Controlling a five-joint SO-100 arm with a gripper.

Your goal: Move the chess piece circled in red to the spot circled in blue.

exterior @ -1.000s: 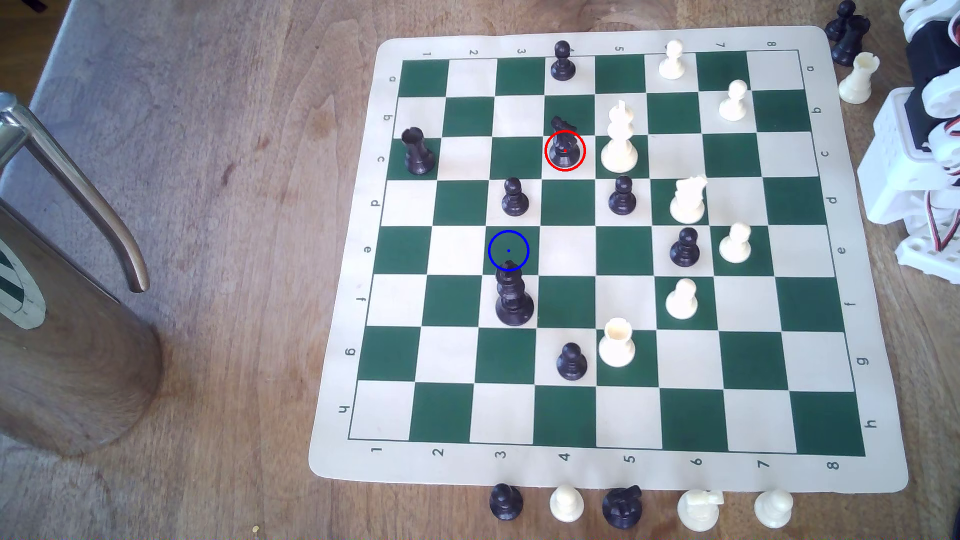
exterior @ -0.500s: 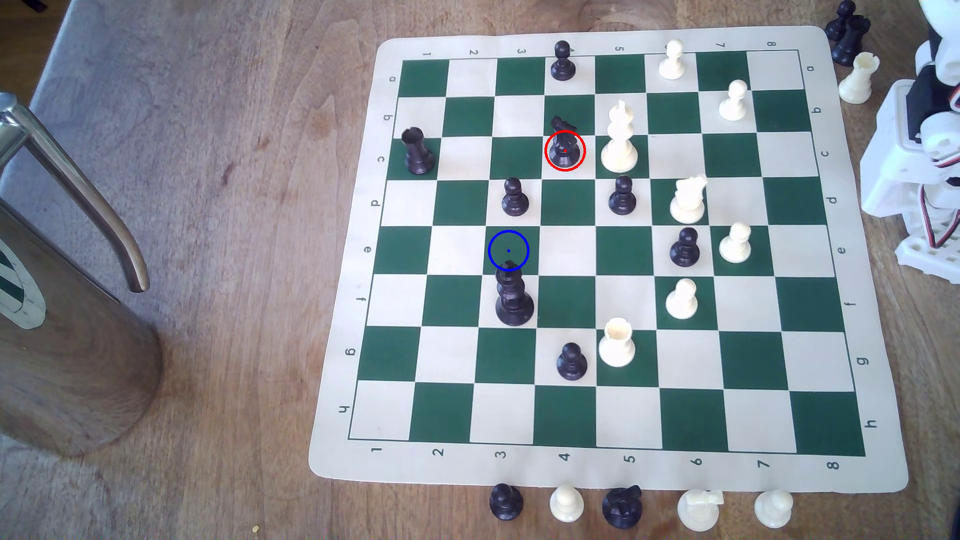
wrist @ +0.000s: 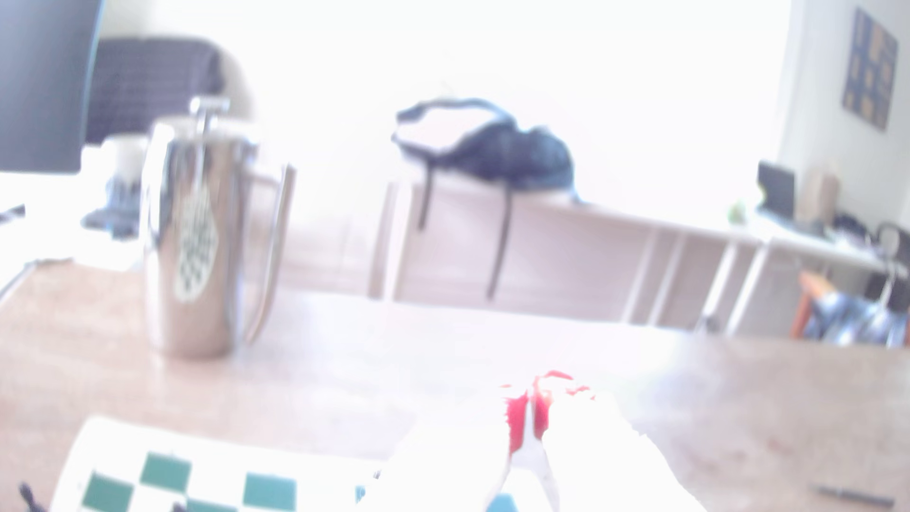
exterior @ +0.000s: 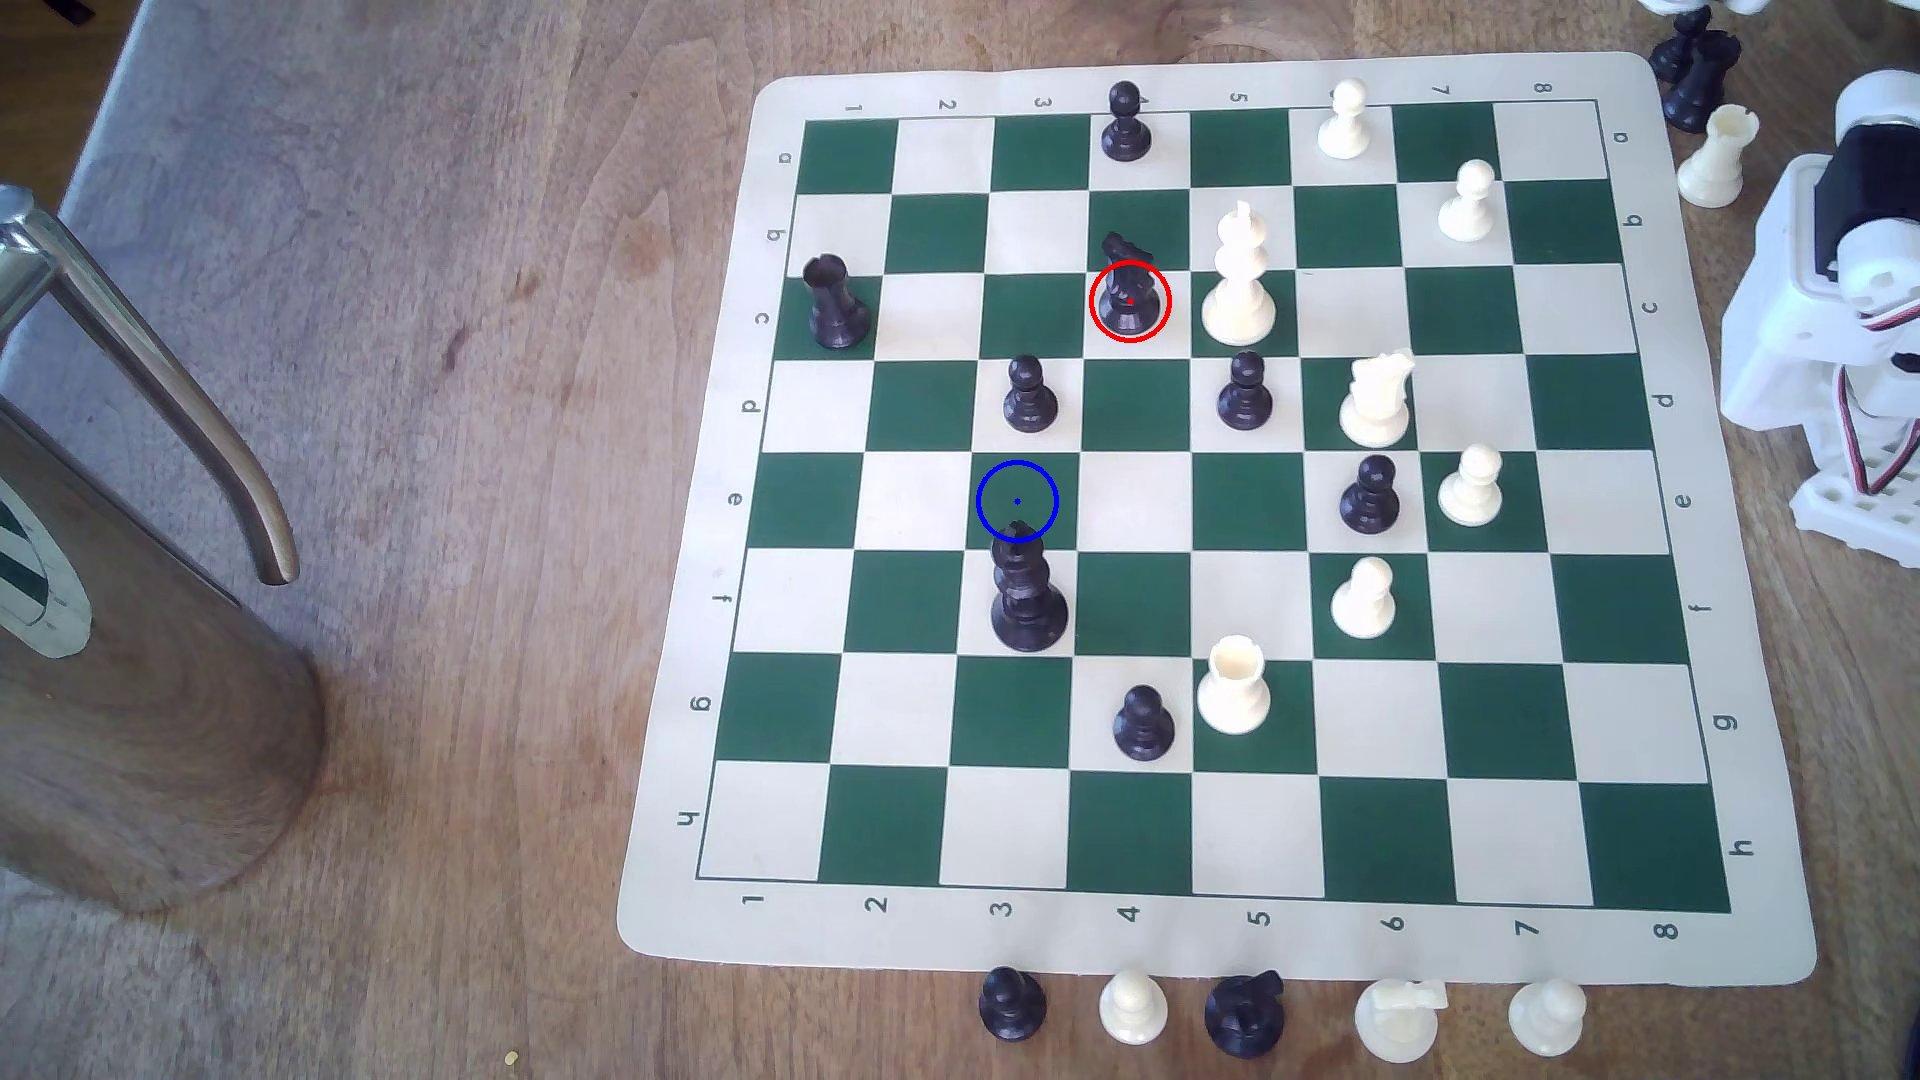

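Black knight (exterior: 1129, 286) stands mid-board, well toward exterior view's left of arm (exterior: 1829, 301) at board's right edge; hand (wrist: 529, 418) blurred, fingers seem together.

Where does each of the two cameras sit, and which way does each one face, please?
Exterior view: mounted high, looking steeply down on the chess board; the arm's white base shows at the exterior view's right.
Wrist view: rides low on the arm, looking level across the table into a bright, blurred room; the red-tipped pincer shows, overexposed.
Shared: the board and the steel jug.
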